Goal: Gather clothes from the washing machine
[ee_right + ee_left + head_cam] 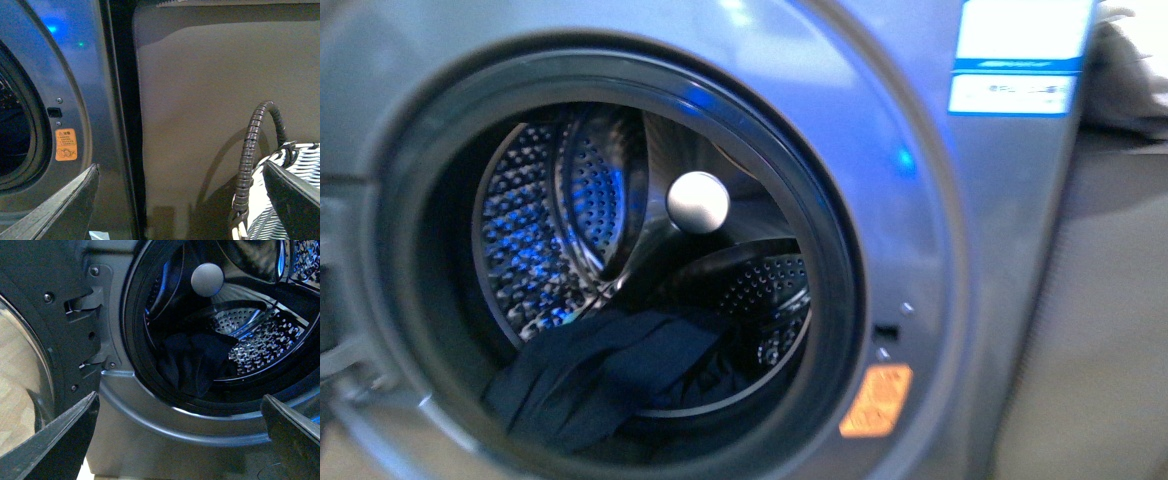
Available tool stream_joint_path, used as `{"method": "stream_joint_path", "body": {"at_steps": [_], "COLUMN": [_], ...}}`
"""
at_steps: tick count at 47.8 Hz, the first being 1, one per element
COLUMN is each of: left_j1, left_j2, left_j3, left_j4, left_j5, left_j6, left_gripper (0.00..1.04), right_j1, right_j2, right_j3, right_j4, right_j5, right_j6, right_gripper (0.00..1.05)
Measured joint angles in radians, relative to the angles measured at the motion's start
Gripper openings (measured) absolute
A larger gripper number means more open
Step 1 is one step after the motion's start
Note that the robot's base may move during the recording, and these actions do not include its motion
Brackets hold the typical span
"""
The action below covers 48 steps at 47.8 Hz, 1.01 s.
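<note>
The grey washing machine [920,210] fills the front view, its round door swung open. Dark navy clothes [590,375] lie heaped at the bottom of the shiny perforated drum [540,230], spilling toward the rim. In the left wrist view the same clothes [192,365] sit inside the drum mouth, beyond my left gripper [180,440], which is open and empty in front of the machine's lower rim. My right gripper [180,200] is open and empty, off to the side of the washing machine [75,75] facing a grey surface. Neither arm shows in the front view.
The open door's inner face and hinge [75,305] stand beside the drum mouth. A grey-white woven basket [285,200] with a dark wrapped handle [250,150] sits near my right gripper. An orange sticker [875,400] and a blue-white label [1020,55] mark the machine's front.
</note>
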<state>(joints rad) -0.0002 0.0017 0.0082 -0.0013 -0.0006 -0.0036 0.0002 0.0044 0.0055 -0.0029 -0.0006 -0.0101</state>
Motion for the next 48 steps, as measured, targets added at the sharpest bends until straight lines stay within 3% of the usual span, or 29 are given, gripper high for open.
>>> {"method": "stream_joint_path", "body": {"at_steps": [29,30,34,37,41,48], "left_j1": [0.000,0.013,0.112,0.137,0.117,0.021], "left_j2": [0.000,0.006,0.085,0.142,0.229,0.414], "left_j3": [0.000,0.001,0.011,0.015,0.043,0.093], "left_j4": [0.000,-0.003,0.018,0.058,0.141,0.323], "left_j5": [0.002,0.029,0.341,0.441,0.465,0.391], "left_j6": [0.000,-0.010,-0.067,-0.086,-0.101,-0.086], "left_gripper": [0.98,0.98,0.98,0.98,0.98,0.98], "right_j1": [0.000,0.000,0.000,0.000,0.000,0.000], "right_j2": [0.000,0.000,0.000,0.000,0.000,0.000], "right_j3": [0.000,0.000,0.000,0.000,0.000,0.000], "right_j4": [0.000,0.000,0.000,0.000,0.000,0.000], "right_j5": [0.000,0.000,0.000,-0.001,0.000,0.000], "right_j6": [0.000,0.000,0.000,0.000,0.000,0.000], "right_gripper": [0.97,0.97,0.97,0.97,0.97,0.97]}}
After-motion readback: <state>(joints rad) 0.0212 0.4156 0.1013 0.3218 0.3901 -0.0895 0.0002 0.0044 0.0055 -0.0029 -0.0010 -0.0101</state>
